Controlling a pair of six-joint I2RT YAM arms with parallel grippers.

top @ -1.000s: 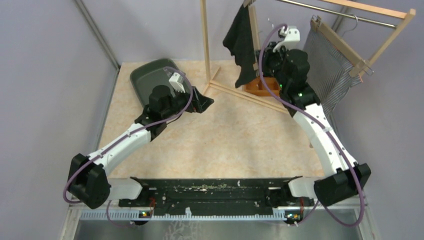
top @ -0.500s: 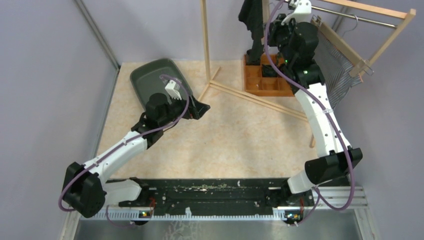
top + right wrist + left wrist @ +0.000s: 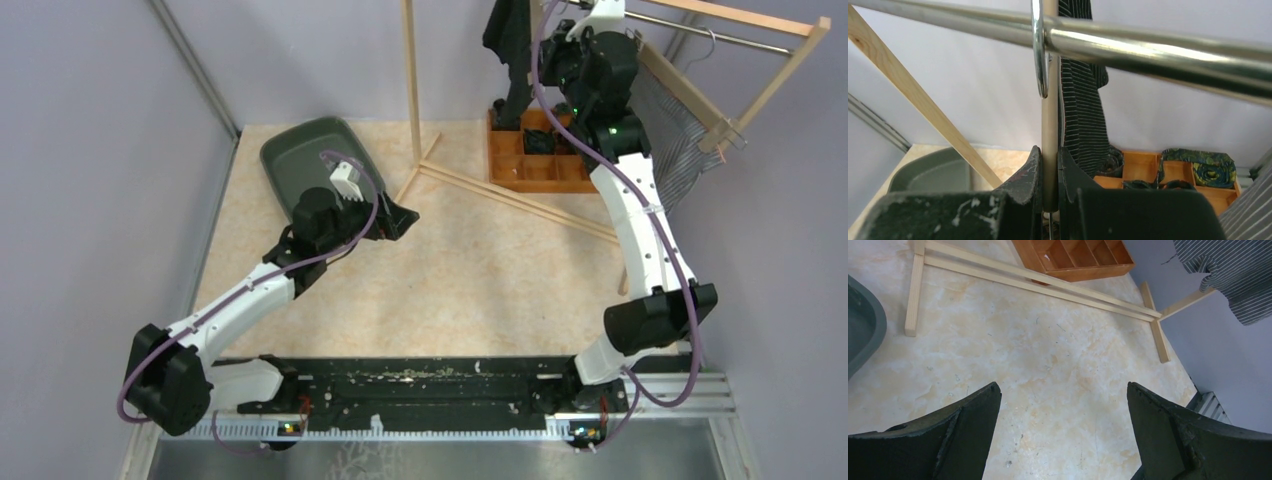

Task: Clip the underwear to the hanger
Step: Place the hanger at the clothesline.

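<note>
- A dark green tray [image 3: 305, 150] lies at the far left of the marbled beige table [image 3: 470, 290].
- A wooden rack [image 3: 412, 80] stands at the back, with a metal rail [image 3: 1158, 47] across its top.
- An orange compartment box [image 3: 550, 178] sits behind the rack's floor bars and holds rolled patterned fabric [image 3: 1210, 170].
- A grey striped cloth [image 3: 675, 130] hangs at the right.

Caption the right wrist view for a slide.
Right gripper shut on the wooden hanger, its metal hook at the metal rail, striped underwear hanging just behind.
</note>
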